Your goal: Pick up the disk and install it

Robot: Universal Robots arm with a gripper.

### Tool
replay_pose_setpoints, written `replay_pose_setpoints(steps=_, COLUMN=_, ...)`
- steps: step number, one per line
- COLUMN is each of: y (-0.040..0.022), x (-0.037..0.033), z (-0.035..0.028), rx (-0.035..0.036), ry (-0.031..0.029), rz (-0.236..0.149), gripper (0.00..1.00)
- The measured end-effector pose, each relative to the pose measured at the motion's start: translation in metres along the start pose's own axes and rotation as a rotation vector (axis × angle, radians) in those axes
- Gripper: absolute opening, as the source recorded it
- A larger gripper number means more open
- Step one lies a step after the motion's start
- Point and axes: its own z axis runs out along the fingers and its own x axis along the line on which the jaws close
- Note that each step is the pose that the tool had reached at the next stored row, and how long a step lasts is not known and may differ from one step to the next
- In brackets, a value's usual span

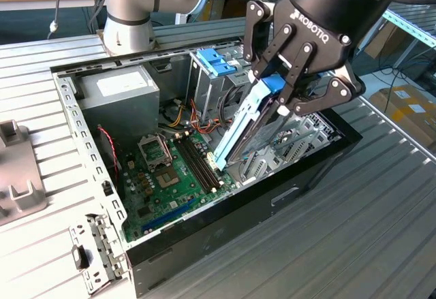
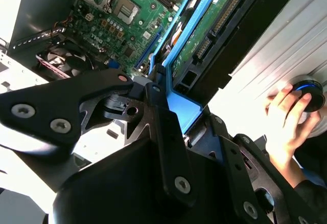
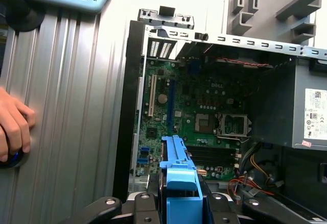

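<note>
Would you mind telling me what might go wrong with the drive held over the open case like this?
The disk hangs tilted in the gripper, its low corner close to the motherboard; it might scrape the memory slots. Held only by its blue bracket's end, it could slip. A person's hand rests near the arm.

A ribbed grey metal tabletop [image 1: 327, 244] carries an open computer case [image 1: 225, 221]. A grey fixture [image 1: 17, 176] lies at the exterior view's left.
</note>
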Motion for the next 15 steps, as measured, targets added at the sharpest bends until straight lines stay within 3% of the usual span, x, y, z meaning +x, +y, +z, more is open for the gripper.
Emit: replay_pose_setpoints(steps=15, y=0.0001, x=0.0044, z=0.0002, rx=0.0, ry=-0.0001, rz=0.0, gripper=0.37)
